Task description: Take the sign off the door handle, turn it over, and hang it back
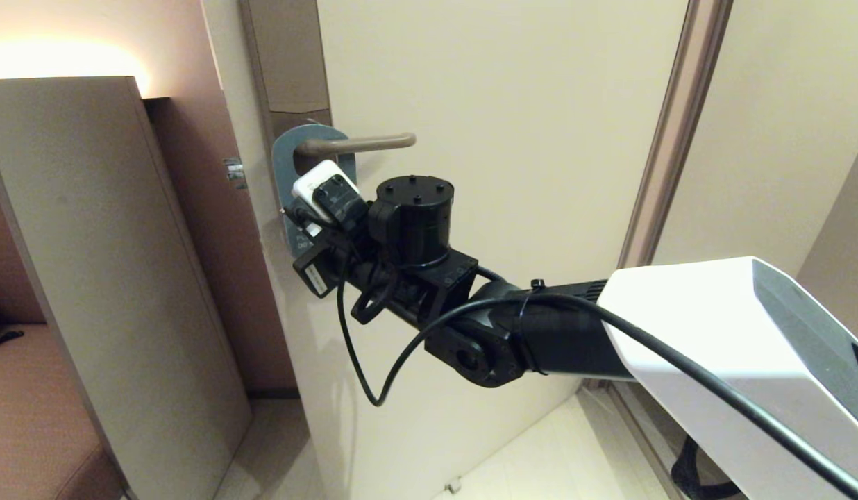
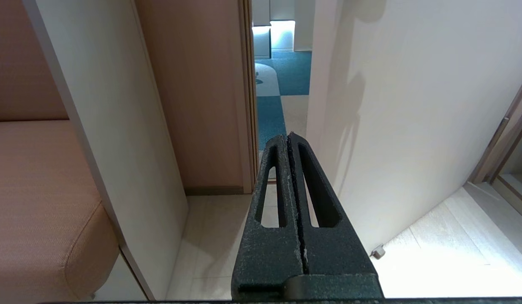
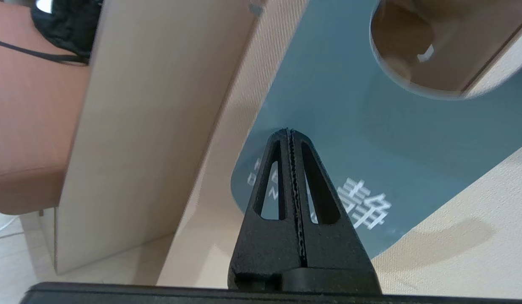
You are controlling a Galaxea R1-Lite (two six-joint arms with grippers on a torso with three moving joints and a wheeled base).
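The sign [image 1: 282, 163] hangs by its round hole on the door handle [image 1: 363, 144], blue face outward, against the cream door. In the right wrist view the sign [image 3: 349, 122] fills the middle, with white lettering near its lower end and the lock plate showing through the hole. My right gripper [image 3: 289, 131] is shut and empty, its tips just in front of the sign's lower half; whether they touch cannot be told. In the head view the wrist camera hides those fingers. My left gripper [image 2: 287, 137] is shut and empty, parked low and pointing at the door's foot.
A tall beige panel [image 1: 89, 278] stands left of the door, with an orange-brown bench [image 1: 26, 417] beyond it and a black bag [image 3: 66, 25] on the seat. The door frame [image 1: 672, 125] runs down the right. A small doorstop [image 2: 378, 252] sits on the pale floor.
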